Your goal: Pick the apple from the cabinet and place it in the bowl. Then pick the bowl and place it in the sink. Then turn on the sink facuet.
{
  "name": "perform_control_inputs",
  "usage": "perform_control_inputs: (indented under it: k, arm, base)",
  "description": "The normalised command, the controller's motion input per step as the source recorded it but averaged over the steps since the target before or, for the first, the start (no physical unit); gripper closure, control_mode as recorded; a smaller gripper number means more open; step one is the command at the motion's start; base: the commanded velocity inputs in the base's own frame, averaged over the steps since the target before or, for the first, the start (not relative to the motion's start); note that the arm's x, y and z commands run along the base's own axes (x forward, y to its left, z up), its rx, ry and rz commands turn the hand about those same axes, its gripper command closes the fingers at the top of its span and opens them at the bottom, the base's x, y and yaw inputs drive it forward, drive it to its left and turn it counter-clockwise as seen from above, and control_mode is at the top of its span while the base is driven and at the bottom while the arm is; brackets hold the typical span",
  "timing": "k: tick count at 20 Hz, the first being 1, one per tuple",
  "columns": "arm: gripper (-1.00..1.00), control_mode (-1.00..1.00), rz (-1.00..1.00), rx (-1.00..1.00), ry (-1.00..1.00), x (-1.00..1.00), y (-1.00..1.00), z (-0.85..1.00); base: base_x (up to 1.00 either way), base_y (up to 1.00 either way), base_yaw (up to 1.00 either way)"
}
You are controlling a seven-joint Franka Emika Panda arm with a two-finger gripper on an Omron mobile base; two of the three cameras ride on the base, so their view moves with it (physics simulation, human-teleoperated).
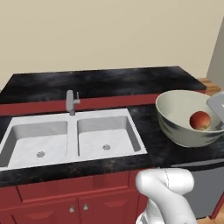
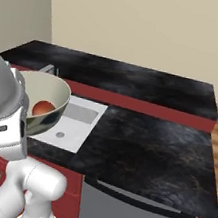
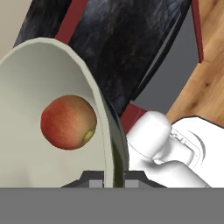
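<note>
Gripping the bowl [image 3: 52, 65] by its rim: in the hand view our gripper [image 3: 114, 178] has one finger inside the wall & one outside, the rim edge running up between them, so we read it as clamped on the bowl. Finger tips are mostly cut off at the bottom of that view.

Apple [image 3: 68, 122] sits inside the bowl, against the inner wall, red-orange w/ a yellowish patch low on one side. In the left base view the bowl [image 1: 175, 113] is at the right, over the dark counter [image 1: 87, 83] just right of the sink [image 1: 70, 138]; apple [image 1: 200, 120] rests near the bowl's right side. We can't tell from that view whether the bowl touches the counter or is lifted off it. In the right base view the bowl [image 2: 57, 94] is tilted, its opening turned toward us, partly over the sink's right basin [image 2: 76, 120], apple [image 2: 43, 108] low inside it.

Sink is a pale double basin, a round drain in each. Sink facuet [image 1: 71, 101] stands upright behind the divider btw the basins, lever to its right side. Red base cupboards [image 1: 65, 194] below the counter.
</note>
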Motion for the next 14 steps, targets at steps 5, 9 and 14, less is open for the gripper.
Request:
perform_control_inputs:
  k: [5, 9, 14]
  arm:
    - [1.00, 1.00, 0.00, 0.00, 0.00, 0.00, 0.00, 0.00]
    - [1.00, 1.00, 0.00, 0.00, 0.00, 0.00, 0.00, 0.00]
    - [1.00, 1.00, 0.00, 0.00, 0.00, 0.00, 0.00, 0.00]
  base:
    - [0.09, 0.48, -0.27]
    - [0.04, 0.42, -0.05]
    - [0.23, 0.02, 0.09]
